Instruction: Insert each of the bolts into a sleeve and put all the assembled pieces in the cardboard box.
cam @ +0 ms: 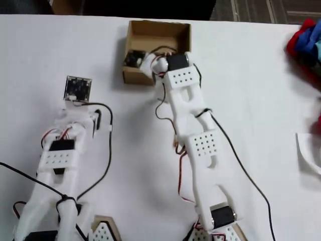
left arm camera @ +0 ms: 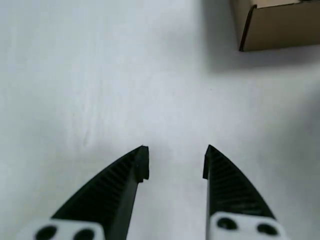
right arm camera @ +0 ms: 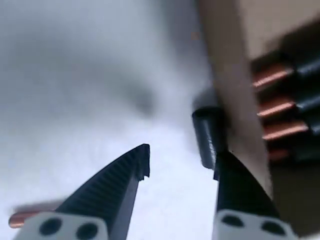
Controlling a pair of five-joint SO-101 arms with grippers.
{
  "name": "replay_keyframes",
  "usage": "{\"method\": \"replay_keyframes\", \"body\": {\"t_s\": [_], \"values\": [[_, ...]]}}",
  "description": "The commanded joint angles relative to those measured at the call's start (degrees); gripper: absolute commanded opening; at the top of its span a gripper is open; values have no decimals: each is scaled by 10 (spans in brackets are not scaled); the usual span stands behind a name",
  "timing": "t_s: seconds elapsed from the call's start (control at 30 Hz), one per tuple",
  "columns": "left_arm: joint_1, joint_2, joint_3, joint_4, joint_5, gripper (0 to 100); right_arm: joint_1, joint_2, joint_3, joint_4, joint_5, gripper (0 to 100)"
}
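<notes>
The cardboard box (cam: 159, 31) stands at the table's far middle. Several assembled pieces (right arm camera: 280, 102), copper bolts in black sleeves, lie side by side inside it. My right gripper (right arm camera: 182, 162) is open and low at the box's near wall (right arm camera: 235, 100), with both fingertips on the outer side of the wall. A black sleeve (right arm camera: 207, 137) stands against the outside of that wall, just past one fingertip and not gripped. A copper bolt end (right arm camera: 20, 218) lies on the table beside the gripper's base. My left gripper (left arm camera: 175, 161) is open over bare table, short of the box corner (left arm camera: 280, 25).
The white table (cam: 251, 75) has free room between the arms and to the right of the box. Coloured cloth (cam: 306, 42) and a white object (cam: 308, 150) lie at the right edge. Cables (cam: 108, 150) trail along both arms.
</notes>
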Motion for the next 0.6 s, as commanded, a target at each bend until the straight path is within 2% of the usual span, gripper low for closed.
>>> {"method": "replay_keyframes", "body": {"t_s": [0.0,0.57], "values": [[-7,-18,-5,-13,-5,195,7,13,-10,-2,28,198],[-7,-17,1,-25,-5,195,15,36,-4,-69,29,198]]}}
